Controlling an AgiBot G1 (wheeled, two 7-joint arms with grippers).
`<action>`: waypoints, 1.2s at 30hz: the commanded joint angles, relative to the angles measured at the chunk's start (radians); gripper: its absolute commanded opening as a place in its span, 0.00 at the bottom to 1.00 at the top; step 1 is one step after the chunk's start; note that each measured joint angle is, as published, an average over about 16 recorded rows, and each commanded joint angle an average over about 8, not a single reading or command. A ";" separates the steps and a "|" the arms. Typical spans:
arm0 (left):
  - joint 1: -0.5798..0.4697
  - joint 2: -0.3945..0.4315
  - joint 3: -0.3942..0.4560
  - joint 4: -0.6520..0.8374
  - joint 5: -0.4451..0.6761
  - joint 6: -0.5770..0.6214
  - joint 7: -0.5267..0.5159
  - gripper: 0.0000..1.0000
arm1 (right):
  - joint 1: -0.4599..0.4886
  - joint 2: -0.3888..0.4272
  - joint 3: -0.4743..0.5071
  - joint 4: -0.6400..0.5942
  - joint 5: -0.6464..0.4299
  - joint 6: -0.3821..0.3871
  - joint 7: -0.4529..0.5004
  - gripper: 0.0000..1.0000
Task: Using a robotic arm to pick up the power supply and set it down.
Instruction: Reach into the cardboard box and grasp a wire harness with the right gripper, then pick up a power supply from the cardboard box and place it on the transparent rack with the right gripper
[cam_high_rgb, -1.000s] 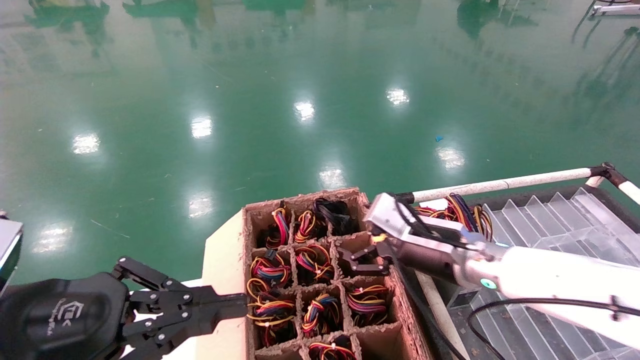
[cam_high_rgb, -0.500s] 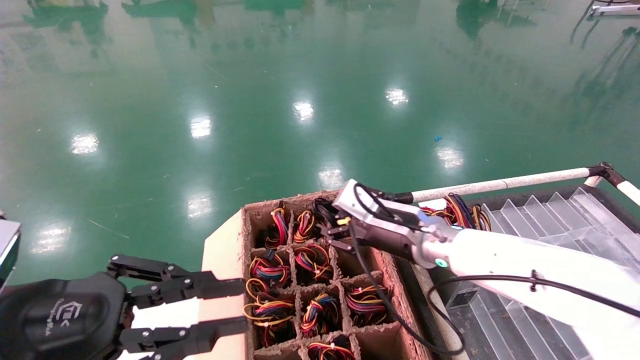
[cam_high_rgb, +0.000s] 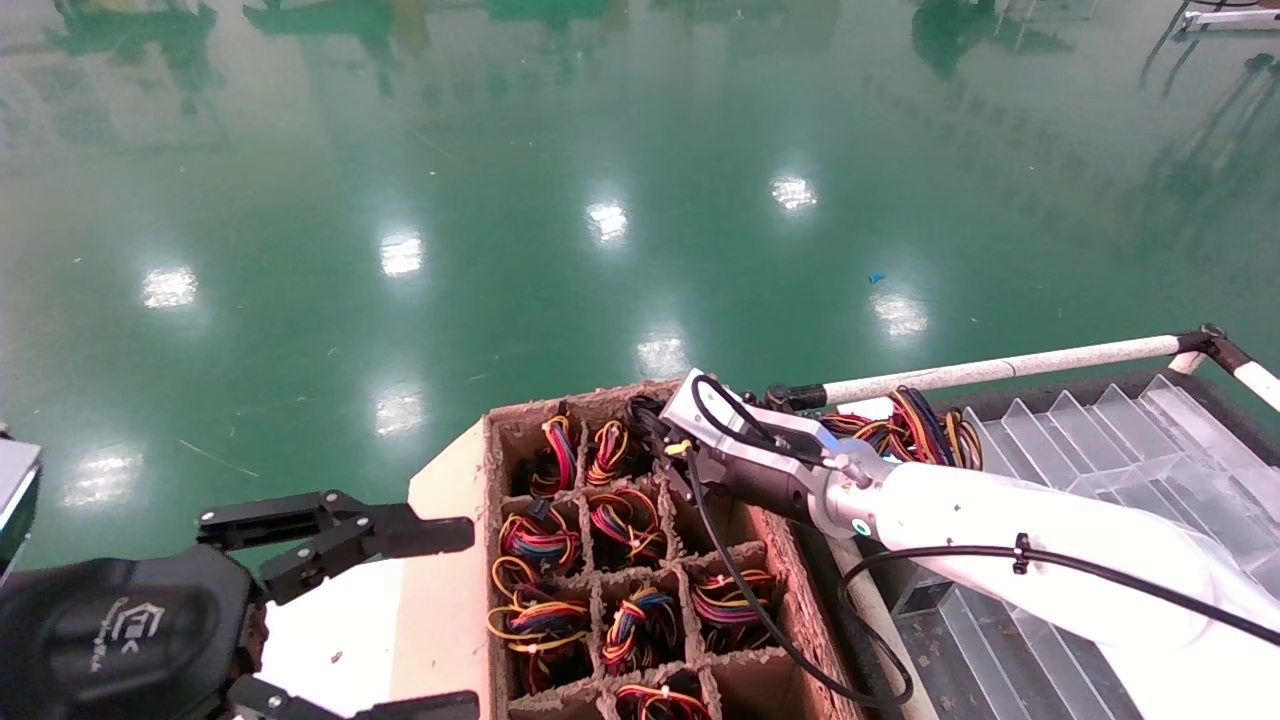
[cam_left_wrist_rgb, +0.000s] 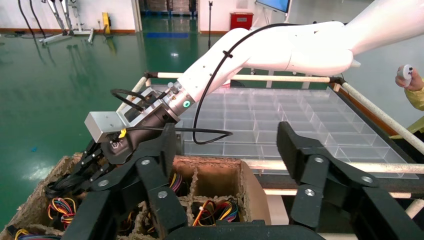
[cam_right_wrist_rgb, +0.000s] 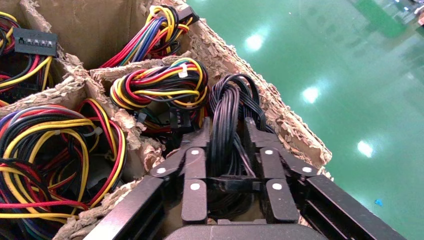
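Right claw (cam_right_wrist_rgb: 227, 150) sits in the far right corner cell of our cardboard crate (cam_high_rgb: 810, 640), its fingers (cam_right_wrist_rgb: 196, 165) closing on the black cable bundle (cam_right_wrist_rgb: 231, 107) of the power supply, whose body stays hidden below. Next we judge a straight lift clear of the dividers. Neighbouring cells hold coloured wire bundles (cam_high_rgb: 625, 520); one is empty. Left claw (cam_high_rgb: 340, 600) waits spread apart beside the crate's near left edge.

right end effector (cam_right_wrist_rgb: 227, 145) closing, left end effector (cam_left_wrist_rgb: 227, 165) spread
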 joint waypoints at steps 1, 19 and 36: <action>0.000 0.000 0.000 0.000 0.000 0.000 0.000 1.00 | 0.000 0.000 0.001 -0.005 0.000 0.002 -0.001 0.00; 0.000 0.000 0.000 0.000 0.000 0.000 0.000 1.00 | 0.009 0.044 0.019 0.081 0.002 -0.018 0.059 0.00; 0.000 0.000 0.000 0.000 0.000 0.000 0.000 1.00 | 0.030 0.206 0.113 0.349 0.087 -0.079 0.219 0.00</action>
